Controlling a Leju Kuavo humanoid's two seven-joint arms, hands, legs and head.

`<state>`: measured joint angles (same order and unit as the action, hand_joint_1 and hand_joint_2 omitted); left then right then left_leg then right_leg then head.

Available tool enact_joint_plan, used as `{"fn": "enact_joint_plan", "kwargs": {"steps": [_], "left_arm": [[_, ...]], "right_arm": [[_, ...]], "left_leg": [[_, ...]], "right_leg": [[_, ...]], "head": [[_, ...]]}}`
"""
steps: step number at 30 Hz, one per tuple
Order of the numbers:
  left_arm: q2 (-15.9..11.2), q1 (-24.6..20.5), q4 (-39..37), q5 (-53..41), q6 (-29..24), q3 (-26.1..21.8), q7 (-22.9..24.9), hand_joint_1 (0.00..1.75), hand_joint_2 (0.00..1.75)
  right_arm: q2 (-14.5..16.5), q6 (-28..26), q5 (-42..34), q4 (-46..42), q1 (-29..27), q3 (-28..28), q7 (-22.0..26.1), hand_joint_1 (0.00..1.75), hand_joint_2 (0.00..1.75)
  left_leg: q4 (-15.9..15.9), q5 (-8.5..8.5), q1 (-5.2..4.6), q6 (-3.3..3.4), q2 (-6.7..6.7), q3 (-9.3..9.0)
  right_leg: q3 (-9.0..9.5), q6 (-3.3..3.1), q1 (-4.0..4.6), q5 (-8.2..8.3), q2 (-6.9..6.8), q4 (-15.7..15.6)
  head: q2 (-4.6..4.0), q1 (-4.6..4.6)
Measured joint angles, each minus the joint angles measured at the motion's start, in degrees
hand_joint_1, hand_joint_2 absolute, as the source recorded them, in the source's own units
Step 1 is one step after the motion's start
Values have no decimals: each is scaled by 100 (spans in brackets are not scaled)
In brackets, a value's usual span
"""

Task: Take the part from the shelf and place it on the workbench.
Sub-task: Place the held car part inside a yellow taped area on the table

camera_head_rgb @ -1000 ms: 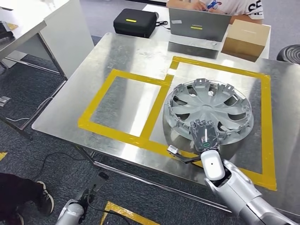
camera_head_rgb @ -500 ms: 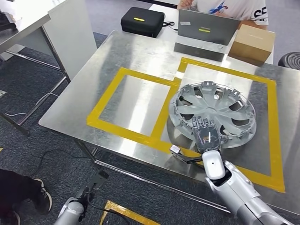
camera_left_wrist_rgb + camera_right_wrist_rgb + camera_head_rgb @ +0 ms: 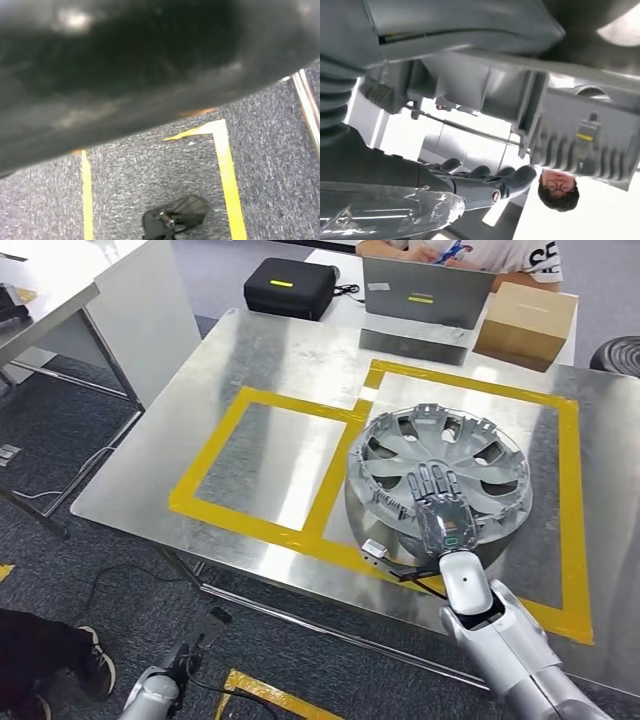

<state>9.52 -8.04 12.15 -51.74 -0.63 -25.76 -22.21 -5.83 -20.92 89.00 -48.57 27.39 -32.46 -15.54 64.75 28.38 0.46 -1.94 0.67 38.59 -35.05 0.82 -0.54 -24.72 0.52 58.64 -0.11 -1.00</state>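
Hubcap, a round silver-grey plastic wheel cover [image 3: 441,478], sits tilted inside the yellow-taped square on the steel table [image 3: 226,370], its near rim gripped by your right hand [image 3: 441,515]; lower it flat before letting go.

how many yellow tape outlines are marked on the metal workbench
2: a smaller tape rectangle on the workbench left half, and a larger tape rectangle adjoining it on the right, around the hubcap.

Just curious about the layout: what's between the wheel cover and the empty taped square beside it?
In the head view, a strip of yellow tape on the table separates the wheel cover from the square.
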Motion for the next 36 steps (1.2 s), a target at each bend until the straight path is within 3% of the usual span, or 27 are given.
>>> {"fn": "enact_joint_plan", "kwargs": {"steps": [2,3,4,5,6,8,11,13,14,17,18,19,20,21,23,24,27,29,31,33,34,36], "left_arm": [[-5,7,0,4,0,2,0,0,0],[-8,13,0,9,0,2,0,0,0],[-10,18,0,21,0,2,-1,0,0],[-15,20,0,38,0,2,-6,0,0],[-20,20,0,57,0,2,-16,0,0],[-22,20,0,102,2,3,-44,0,0],[-34,55,0,157,-3,-3,-77,0,0],[-49,75,0,190,-14,-9,-99,0,0],[-53,81,0,215,-20,-10,-114,0,0],[-75,133,0,302,-48,-16,-162,0,0],[-88,159,0,331,-61,-21,-177,0,0],[-101,183,0,354,-72,-27,-190,0,0],[-112,202,0,372,-81,-34,-202,0,0],[-123,215,0,384,-86,-42,-211,0,0],[-144,226,0,398,-91,-51,-227,0,0],[-153,234,0,405,-93,-53,-233,0,0],[-177,278,0,434,-100,-58,-250,0,0],[-200,296,0,445,-107,-61,-272,0,0],[-213,316,0,454,-118,-62,-298,0,0],[-212,364,0,458,-156,-62,-307,0,0],[-211,393,0,452,-196,-62,-297,0,0],[-211,440,0,428,-303,-65,-262,0,0]], "right_arm": [[14,5,-25,-25,-29,43,54,0,0],[15,17,-79,-40,-50,61,133,0,0],[20,56,-178,-70,-68,83,255,0,0],[27,129,-315,-118,-79,110,411,0,0],[34,232,-467,-188,-84,137,572,0,0],[38,476,-717,-356,-76,185,818,0,0],[-15,832,-937,-616,-69,205,1007,0,0],[-109,1085,-1088,-797,-64,197,1096,0,0],[-173,1250,-1200,-894,-52,192,1140,0,0],[-465,1975,-1717,-1204,-26,158,1310,0,0],[-596,2217,-1921,-1316,-28,140,1374,0,0],[-738,2422,-2123,-1439,-28,121,1438,0,0],[-878,2582,-2314,-1567,-22,102,1495,0,0],[-1008,2700,-2480,-1692,-8,84,1539,0,0],[-1245,2886,-2745,-1926,30,49,1601,0,0],[-1354,2970,-2866,-2028,43,31,1626,0,0],[-1695,3167,-3334,-2327,43,-37,1707,0,0],[-1903,3030,-3674,-2571,-3,-48,1757,0,0],[-2026,2477,-3860,-2871,-215,47,1825,0,0],[-2003,1506,-3819,-3251,-656,270,1959,0,0],[-1916,905,-3762,-3487,-933,425,2072,0,0],[-1631,-209,-3691,-3962,-1467,758,2331,0,0]], "left_leg": [[753,312,7,-28,-2,354],[936,330,10,-35,-2,447],[882,228,15,-38,-3,429],[607,36,24,-42,-4,300],[208,-185,37,-49,-9,107],[-455,-403,50,-32,-8,-211],[-633,-398,37,94,2,-278],[-645,-410,41,180,3,-281],[-652,-414,46,218,4,-283],[-650,-403,31,275,6,-286],[-648,-399,24,281,7,-288],[-646,-395,17,284,8,-293],[-645,-391,13,284,10,-303],[-644,-384,11,281,11,-316],[-638,-375,-8,249,13,-319],[-637,-380,-14,222,14,-310],[-639,-395,-10,137,12,-287],[-433,-237,-9,83,4,-195],[214,103,-3,40,-4,102],[876,335,5,19,-5,413],[968,313,5,16,-6,458],[526,12,6,21,-7,241]], "right_leg": [[2,-15,-1,-3,-2,1],[4,-16,-2,-5,-3,1],[8,-13,-6,-8,-2,2],[16,-6,-13,-12,1,5],[22,12,-16,-21,7,9],[7,69,3,-41,23,37],[-6,151,20,-31,36,19],[-56,199,6,-119,21,112],[-158,220,2,-252,12,327],[-691,252,3,-760,0,1451],[-799,253,3,-800,1,1660],[-802,248,3,-728,0,1648],[-693,238,4,-562,0,1416],[-500,224,4,-346,0,1024],[-116,203,17,-90,2,306],[-18,195,27,-54,5,118],[6,139,32,-56,10,44],[23,74,4,-41,-1,20],[36,29,-8,-41,-20,9],[42,13,-4,-48,-38,10],[46,10,-3,-53,-42,10],[60,15,-6,-65,-41,11]], "head": [[0,-13],[0,-14],[0,-14],[0,-14],[0,-15],[0,-22],[0,-25],[0,-17],[0,-8],[0,14],[0,15],[0,16],[0,15],[0,15],[0,12],[0,9],[0,4],[0,-11],[0,-25],[0,-24],[0,-25],[0,-25]]}}
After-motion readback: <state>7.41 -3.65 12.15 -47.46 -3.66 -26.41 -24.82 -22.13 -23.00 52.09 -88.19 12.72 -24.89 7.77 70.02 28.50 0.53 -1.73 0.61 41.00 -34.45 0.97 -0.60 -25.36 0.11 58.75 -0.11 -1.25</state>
